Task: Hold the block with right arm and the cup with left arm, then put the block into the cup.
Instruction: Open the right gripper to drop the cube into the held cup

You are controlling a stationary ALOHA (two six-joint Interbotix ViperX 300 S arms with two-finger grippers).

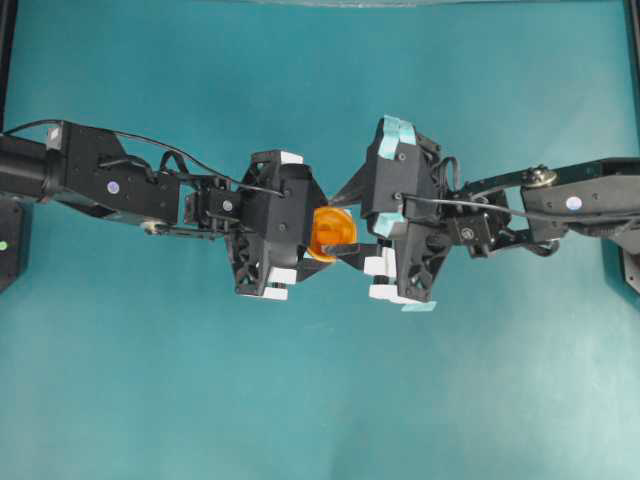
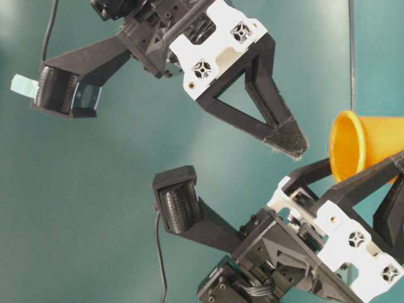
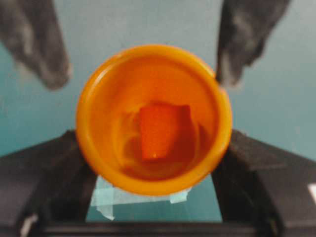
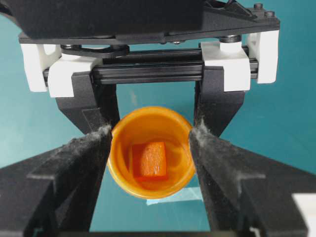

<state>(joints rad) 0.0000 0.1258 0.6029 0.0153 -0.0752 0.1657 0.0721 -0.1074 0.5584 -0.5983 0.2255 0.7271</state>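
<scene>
The small orange-tan cube (image 3: 160,129) lay inside the yellow-orange plastic cup (image 3: 94,143), which the untaped left gripper (image 1: 300,240) clamped between its fingers. The teal-taped right gripper (image 4: 148,148) stood with jaws apart, empty. Placement appeared complete.

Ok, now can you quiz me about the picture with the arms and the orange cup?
1. True or false: the block lies inside the cup.
2. Fill in the missing word: the jaws of the right arm stand ____ (open or shut).
3. Which jaws grip the cup? A: those of the left arm. B: those of the right arm. C: neither.

Key: 1 true; 2 open; 3 A.
</scene>
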